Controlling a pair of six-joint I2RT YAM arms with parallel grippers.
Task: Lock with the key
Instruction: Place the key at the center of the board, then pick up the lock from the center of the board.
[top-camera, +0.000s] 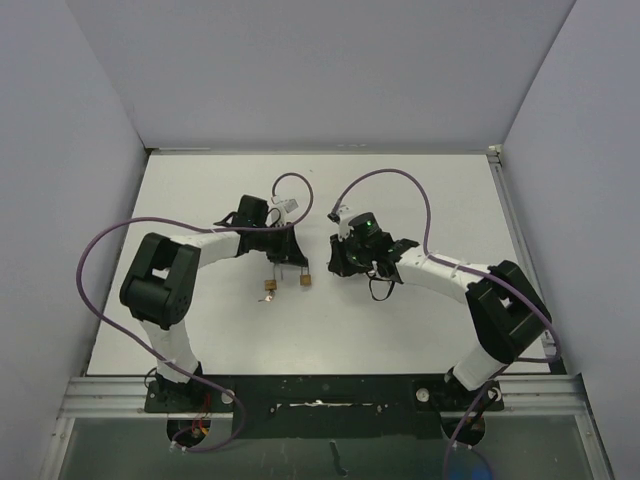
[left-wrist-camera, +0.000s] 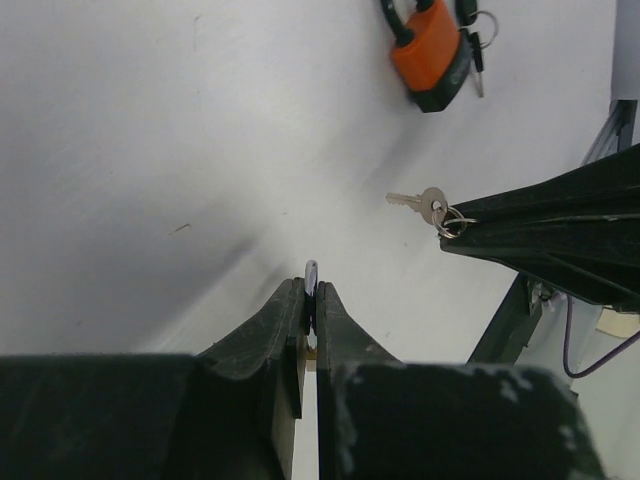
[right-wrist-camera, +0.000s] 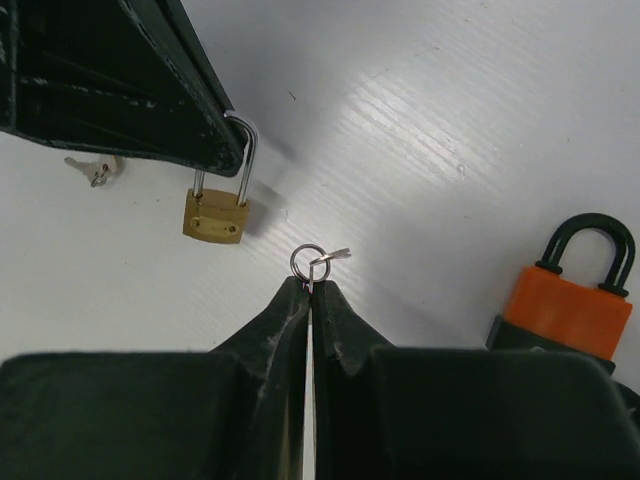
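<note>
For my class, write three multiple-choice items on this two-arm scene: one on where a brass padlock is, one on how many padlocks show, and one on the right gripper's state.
1. Where is one of the brass padlocks?
A. flat at the table's far edge
B. held by its shackle in the left gripper
C. in the right gripper

2. How many padlocks show?
A. one
B. three
C. four

3. The right gripper is:
A. wide open
B. shut on a screwdriver
C. shut on a key ring

Answers:
1 B, the shackle disappears into the left gripper's tip.
2 B, there are two brass ones and an orange padlock.
3 C, its jaws meet on the ring.
</note>
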